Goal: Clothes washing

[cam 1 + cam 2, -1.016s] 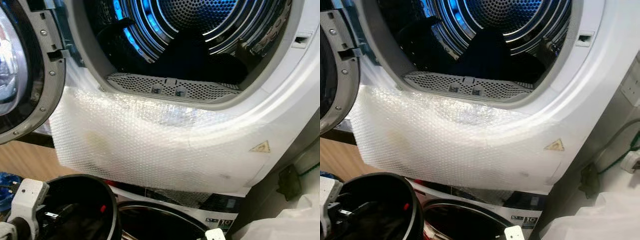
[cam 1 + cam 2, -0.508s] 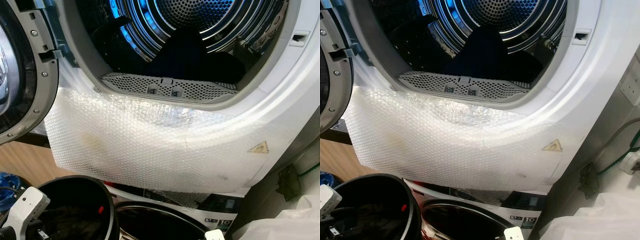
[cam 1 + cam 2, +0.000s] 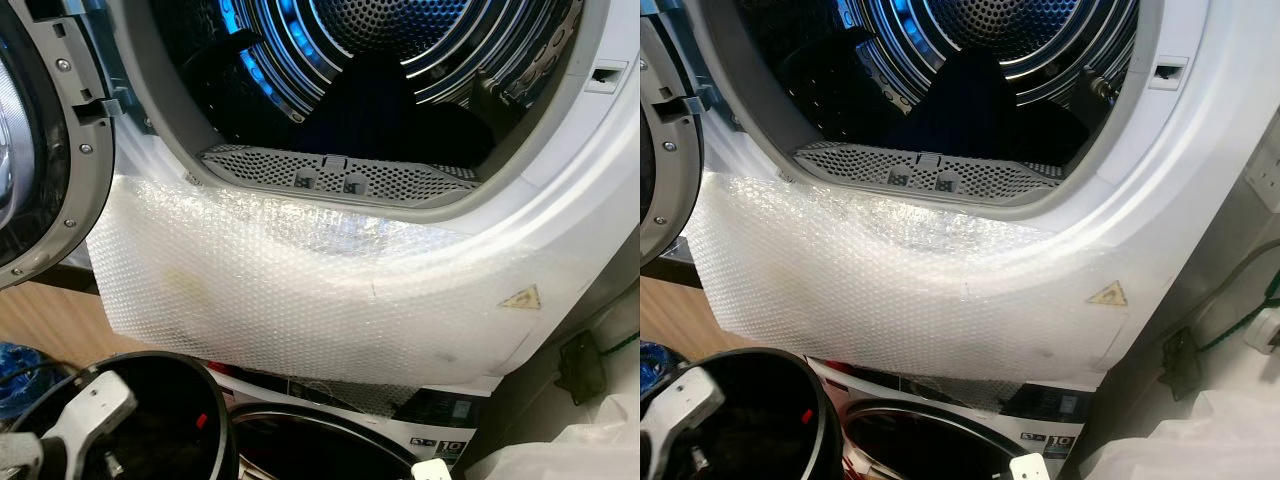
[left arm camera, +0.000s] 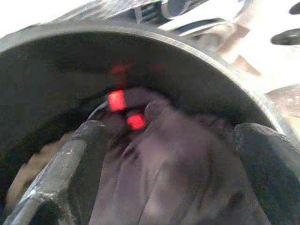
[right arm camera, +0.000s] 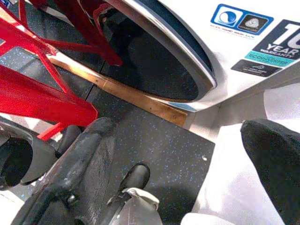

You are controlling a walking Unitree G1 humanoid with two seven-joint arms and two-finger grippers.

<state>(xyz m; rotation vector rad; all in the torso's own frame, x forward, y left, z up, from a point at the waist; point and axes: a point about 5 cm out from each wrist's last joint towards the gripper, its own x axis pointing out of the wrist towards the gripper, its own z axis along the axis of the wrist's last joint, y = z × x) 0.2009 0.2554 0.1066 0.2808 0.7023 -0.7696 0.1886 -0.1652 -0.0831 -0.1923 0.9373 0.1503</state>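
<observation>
The open dryer drum (image 3: 400,30) glows blue, and a dark garment (image 3: 370,110) lies inside behind the perforated lint grille (image 3: 330,175). Below it, at the lower left, stands a black bucket (image 3: 215,400). My left arm's white wrist (image 3: 90,410) reaches into it. In the left wrist view my left gripper (image 4: 168,159) is open, one finger on each side of dark clothes (image 4: 178,154) with a red tag (image 4: 116,100). My right gripper (image 5: 183,154) hangs open over the dark floor beside the lower washer's door (image 5: 154,61).
Bubble wrap (image 3: 280,290) covers the dryer's front below the opening. The dryer door (image 3: 40,150) is swung open to the left. A red frame (image 5: 37,89) stands on the floor near the washer. White plastic (image 3: 590,450) lies at the right.
My left wrist has turned and shifted a little to the right over the bucket. The camera has drifted slightly; the dryer and bucket have not moved.
</observation>
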